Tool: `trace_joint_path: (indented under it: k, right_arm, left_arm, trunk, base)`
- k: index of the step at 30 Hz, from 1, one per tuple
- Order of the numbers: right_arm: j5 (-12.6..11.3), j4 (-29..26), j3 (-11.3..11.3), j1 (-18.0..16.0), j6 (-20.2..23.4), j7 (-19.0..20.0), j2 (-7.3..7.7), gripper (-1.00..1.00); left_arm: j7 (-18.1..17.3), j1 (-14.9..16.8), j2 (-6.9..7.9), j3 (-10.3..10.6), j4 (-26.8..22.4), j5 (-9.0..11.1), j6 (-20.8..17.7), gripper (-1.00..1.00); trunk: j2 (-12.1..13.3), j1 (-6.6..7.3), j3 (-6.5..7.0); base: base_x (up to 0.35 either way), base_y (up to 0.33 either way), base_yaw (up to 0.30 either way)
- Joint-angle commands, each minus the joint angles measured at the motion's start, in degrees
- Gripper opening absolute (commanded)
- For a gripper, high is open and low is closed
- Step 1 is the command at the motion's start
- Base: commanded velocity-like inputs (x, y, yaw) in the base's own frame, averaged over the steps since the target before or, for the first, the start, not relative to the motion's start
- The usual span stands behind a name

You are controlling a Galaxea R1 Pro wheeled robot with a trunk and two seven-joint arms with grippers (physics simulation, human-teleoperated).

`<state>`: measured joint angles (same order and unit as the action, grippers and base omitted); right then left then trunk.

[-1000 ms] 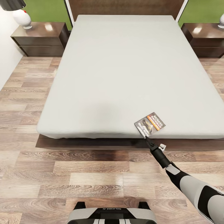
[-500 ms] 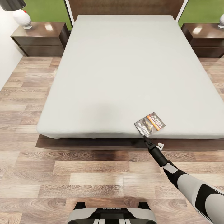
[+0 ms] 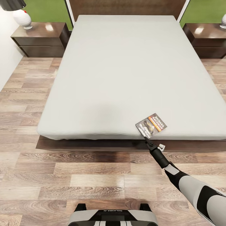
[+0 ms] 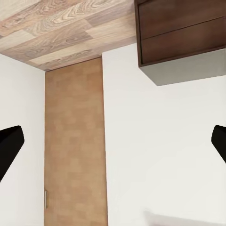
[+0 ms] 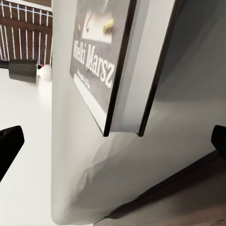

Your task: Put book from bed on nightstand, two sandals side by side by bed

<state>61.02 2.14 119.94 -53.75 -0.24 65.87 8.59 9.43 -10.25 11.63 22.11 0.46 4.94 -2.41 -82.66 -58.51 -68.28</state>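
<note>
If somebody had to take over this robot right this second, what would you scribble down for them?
Right gripper: open, fingers wide apart, reaching to the book's near corner at the foot edge of the bed; nothing held.
Left gripper: open, holding nothing, facing a white wall.
Book: lies flat on the mattress, not yet grasped.
Nightstands: one at each side of the headboard, left and right, both far from the book.
Done: nothing.
Left: grasp the book, carry it to a nightstand, then find and pair the sandals.
</note>
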Motion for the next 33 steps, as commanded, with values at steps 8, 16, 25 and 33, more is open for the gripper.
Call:
trace_joint_path:
  k: [8,16,25,33]
  right_arm:
    - [0.51,0.06,0.47,-0.03,-0.02,0.04,0.08,1.00]
    - [0.51,0.06,0.47,-0.09,-0.02,-0.02,0.10,1.00]
    - [0.51,0.06,0.47,-0.50,-0.02,-0.07,0.11,1.00]
    - [0.51,0.06,0.47,-0.89,-0.02,-0.33,0.11,1.00]
  left_arm:
    - [0.15,-0.03,-0.02,0.48,-0.11,0.51,-0.23,1.00]
    - [0.15,-0.03,-0.03,0.52,-0.11,0.50,-0.23,1.00]
    - [0.15,-0.03,-0.03,0.50,-0.11,0.49,-0.23,1.00]
    - [0.15,-0.03,-0.03,0.49,-0.11,0.46,-0.23,1.00]
  trunk:
    - [-0.01,0.00,-0.02]
    - [-0.01,0.00,-0.02]
    - [-0.01,0.00,-0.02]
    - [-0.01,0.00,-0.02]
  base:
    - [0.000,0.000,0.000]
    - [0.000,0.000,0.000]
    - [0.000,0.000,0.000]
    - [0.000,0.000,0.000]
